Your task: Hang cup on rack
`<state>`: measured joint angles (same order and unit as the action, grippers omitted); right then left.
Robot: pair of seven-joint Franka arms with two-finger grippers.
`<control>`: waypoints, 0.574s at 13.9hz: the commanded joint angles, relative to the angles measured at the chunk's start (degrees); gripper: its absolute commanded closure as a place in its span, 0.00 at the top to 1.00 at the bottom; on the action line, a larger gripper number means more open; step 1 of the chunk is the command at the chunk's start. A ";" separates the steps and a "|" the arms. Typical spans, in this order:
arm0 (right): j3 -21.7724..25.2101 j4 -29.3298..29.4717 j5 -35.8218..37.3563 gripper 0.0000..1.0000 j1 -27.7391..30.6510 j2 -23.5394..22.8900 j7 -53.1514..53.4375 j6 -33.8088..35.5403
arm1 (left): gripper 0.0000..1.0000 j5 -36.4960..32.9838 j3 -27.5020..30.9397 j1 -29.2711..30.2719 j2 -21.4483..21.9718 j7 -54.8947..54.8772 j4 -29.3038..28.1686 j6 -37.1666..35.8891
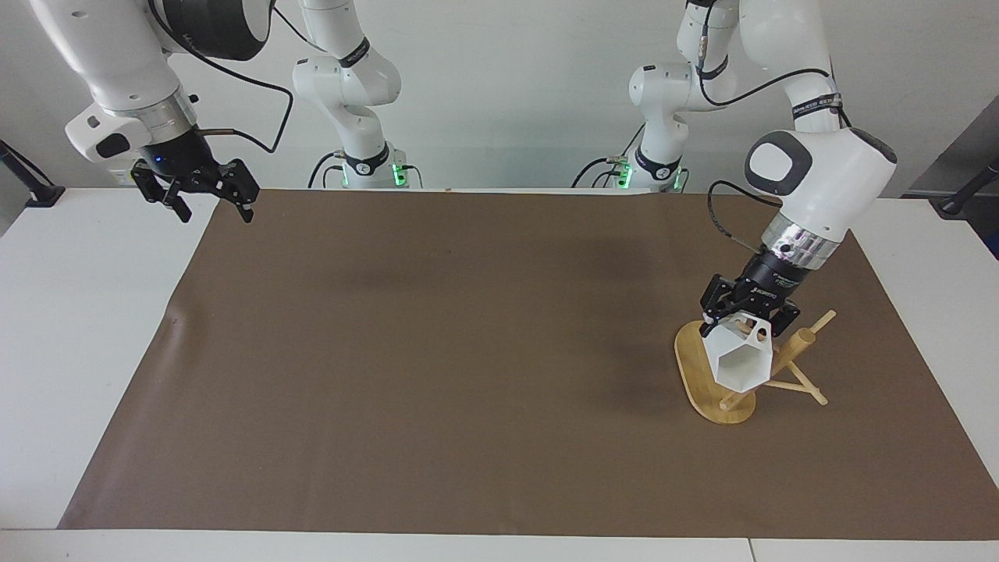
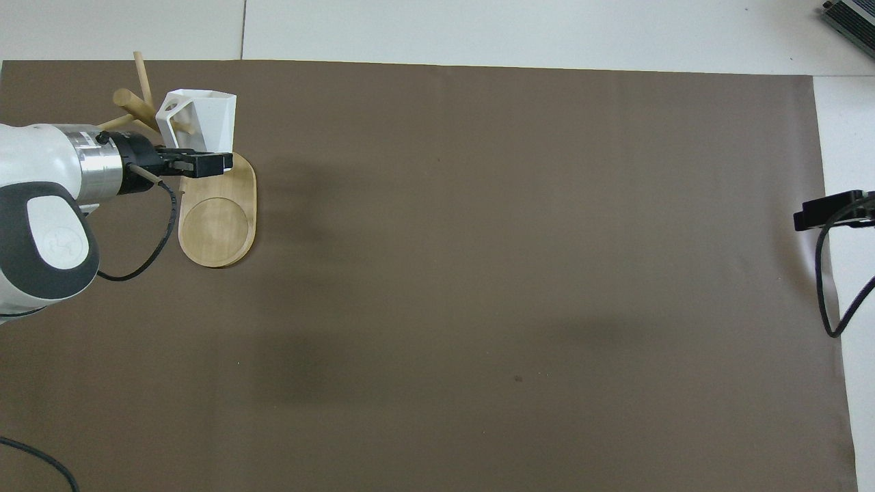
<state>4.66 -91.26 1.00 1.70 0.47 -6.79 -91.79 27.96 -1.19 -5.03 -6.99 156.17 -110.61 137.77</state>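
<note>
A brown mat (image 1: 468, 359) covers a white counter (image 1: 70, 328). At the lower right of the facing view, the left tool (image 1: 748, 318) is clamped on a small white faceted cup (image 1: 740, 357), gripping it at the base end near the blocky handle (image 1: 759, 334) with its round hole. The cup is tilted, its open mouth turned toward the camera, and it hangs over the light bamboo rack (image 1: 714, 390), which has a flat oval base, a thick leaning post (image 1: 784, 355) and thin crossing pegs. In the overhead view the cup (image 2: 198, 119) sits at the upper left, the handle hole right beside a peg (image 2: 179, 126); whether the peg has entered the hole cannot be told.

The cup looks rigid, light and smooth, so likely slippery on its flat facets; holding it by two flat faces near the handle seems sound. The rack looks light and could shift if pushed.

The right tool (image 1: 209, 195) waits at the upper left of the facing view, fingers apart, holding nothing.
</note>
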 commanded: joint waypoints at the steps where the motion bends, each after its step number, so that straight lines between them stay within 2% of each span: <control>1: -0.35 1.08 0.41 1.00 -0.12 0.24 1.16 1.79 | 0.00 -1.50 -0.39 0.28 -0.04 5.28 -0.75 1.80; 8: 0.44 1.17 1.37 1.00 -0.03 -0.38 1.16 -1.45 | 0.00 -1.42 -0.31 0.90 0.04 7.39 -1.89 2.60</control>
<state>4.72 -90.54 1.20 1.63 0.45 -6.55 -91.80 27.97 -1.06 -4.56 -7.49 157.09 -111.46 139.20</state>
